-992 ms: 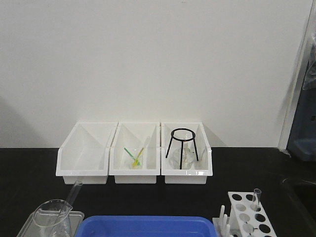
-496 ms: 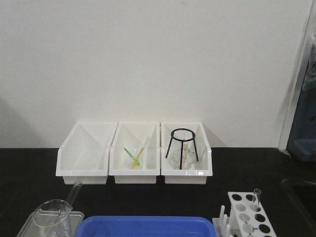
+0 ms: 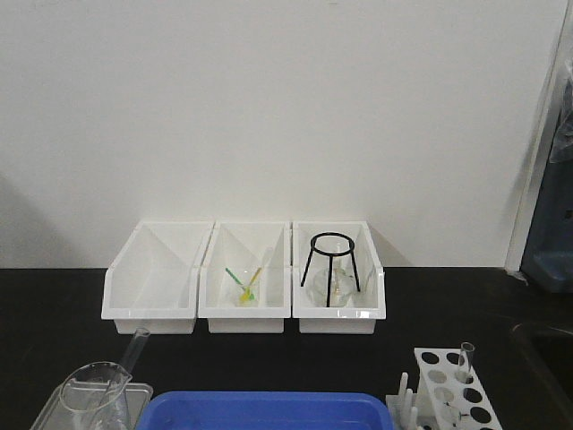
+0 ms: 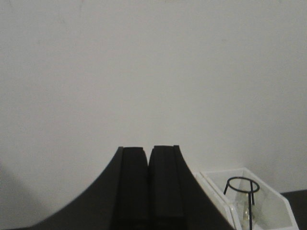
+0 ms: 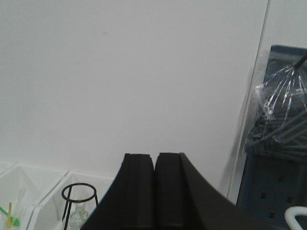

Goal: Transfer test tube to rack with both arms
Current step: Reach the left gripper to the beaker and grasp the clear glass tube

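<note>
Glass tube point(image 3: 465, 358) (apparently upright), perforated rack point(image 3: 445, 367)

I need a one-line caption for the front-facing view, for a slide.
Test tube standing in the white rack on a black bench, three white bins behind.

Nothing readable here
No labels, brands or numbers I can make out on the white bins point(image 3: 149, 303) or the rack point(image 3: 445, 369) in front of them.

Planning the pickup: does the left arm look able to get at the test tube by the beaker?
Probably yes: nothing covers the test tube. The left gripper is shut, facing the wall, so it must first open and lower.
</note>
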